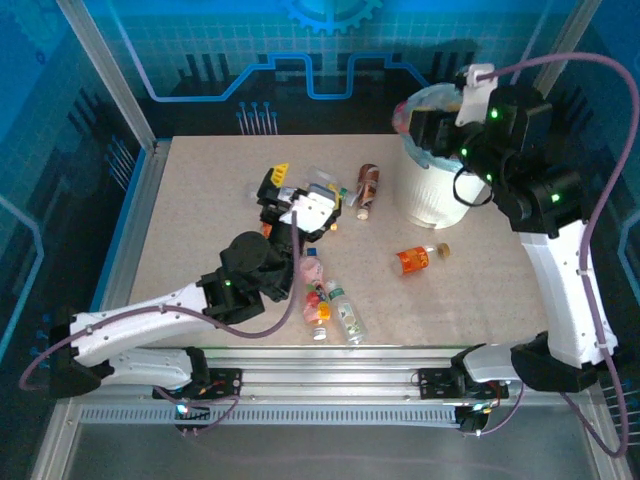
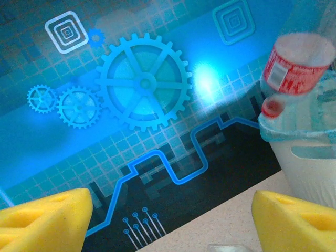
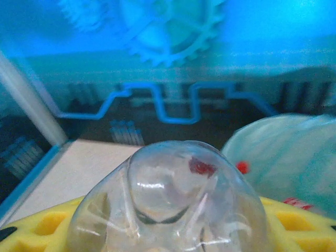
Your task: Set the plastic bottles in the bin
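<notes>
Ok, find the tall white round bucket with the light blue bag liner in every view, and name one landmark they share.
Top external: the tall white round bucket with light blue liner sits upper right of centre.
Left wrist: white wall and blue rim at the right edge.
Right wrist: its liner bulges at right, behind the clear plastic bottle.
Shared landmark: the blue gear graphic on the back wall.

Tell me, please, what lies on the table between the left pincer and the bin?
In the top view, a dark-labelled bottle lies on its side between the left pincer and the bin.
</notes>
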### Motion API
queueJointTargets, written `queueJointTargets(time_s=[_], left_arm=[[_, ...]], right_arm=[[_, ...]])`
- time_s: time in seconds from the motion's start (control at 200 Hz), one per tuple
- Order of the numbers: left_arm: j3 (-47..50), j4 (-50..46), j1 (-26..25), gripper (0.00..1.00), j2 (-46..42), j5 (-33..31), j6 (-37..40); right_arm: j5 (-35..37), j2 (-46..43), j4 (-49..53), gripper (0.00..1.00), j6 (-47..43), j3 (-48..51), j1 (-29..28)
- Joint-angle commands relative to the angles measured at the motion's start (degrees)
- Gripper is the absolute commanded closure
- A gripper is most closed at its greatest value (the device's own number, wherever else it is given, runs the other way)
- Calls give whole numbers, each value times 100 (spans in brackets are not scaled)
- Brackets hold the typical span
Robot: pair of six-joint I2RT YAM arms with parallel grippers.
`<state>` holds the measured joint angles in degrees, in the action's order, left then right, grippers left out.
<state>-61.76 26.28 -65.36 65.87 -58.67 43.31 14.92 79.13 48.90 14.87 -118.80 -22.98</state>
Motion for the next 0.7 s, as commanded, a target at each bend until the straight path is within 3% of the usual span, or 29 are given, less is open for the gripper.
queueJointTargets(time_s=[0.0, 0.17, 0.315, 0.695], left_arm=[[153, -153, 32, 19, -189, 40, -385], [159, -586, 57, 19, -432, 52, -713], [234, -735, 67, 19, -655, 32, -757], [708, -1312, 253, 19, -1458, -39, -1430]], right_arm=[[1800, 500, 210, 66, -293, -693, -104], [2751, 1584, 1176, 63, -314, -2202, -198], [2309, 2316, 1868, 61, -44, -2798, -174], [1960, 3306, 2600, 56, 470, -2755, -11]])
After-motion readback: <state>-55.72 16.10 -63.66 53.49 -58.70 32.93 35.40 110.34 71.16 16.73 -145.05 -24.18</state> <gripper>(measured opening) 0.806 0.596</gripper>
